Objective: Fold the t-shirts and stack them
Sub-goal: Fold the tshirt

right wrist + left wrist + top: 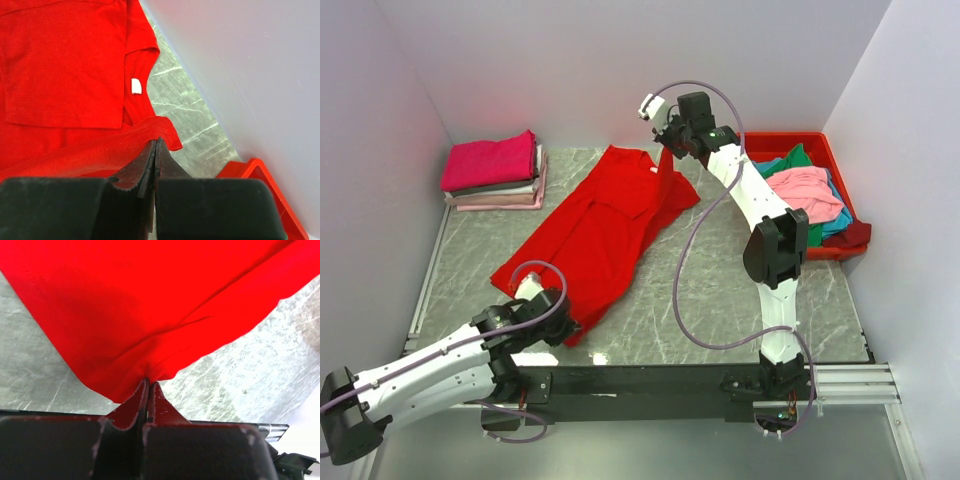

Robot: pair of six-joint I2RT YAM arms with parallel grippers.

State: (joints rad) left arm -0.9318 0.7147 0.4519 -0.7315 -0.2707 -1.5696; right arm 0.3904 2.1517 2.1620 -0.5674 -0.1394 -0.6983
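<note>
The spread shirt [605, 235] is plain bright red, its label [136, 86] white. Under it the table [740, 300] is grey, veined white. Left of it lies a magenta shirt [490, 162]; right, a red bin [775, 142].

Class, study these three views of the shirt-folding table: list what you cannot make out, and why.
1. Top view: shirt count in the folded stack; layers too thin.
2. Top view: lower shirts in the red bin, buried under the pink shirt; the right arm covers its left end.
3. Left wrist view: the red shirt, outline cut by frame edges.
4. Top view: its near corner, under the left gripper, jaws shut.
</note>
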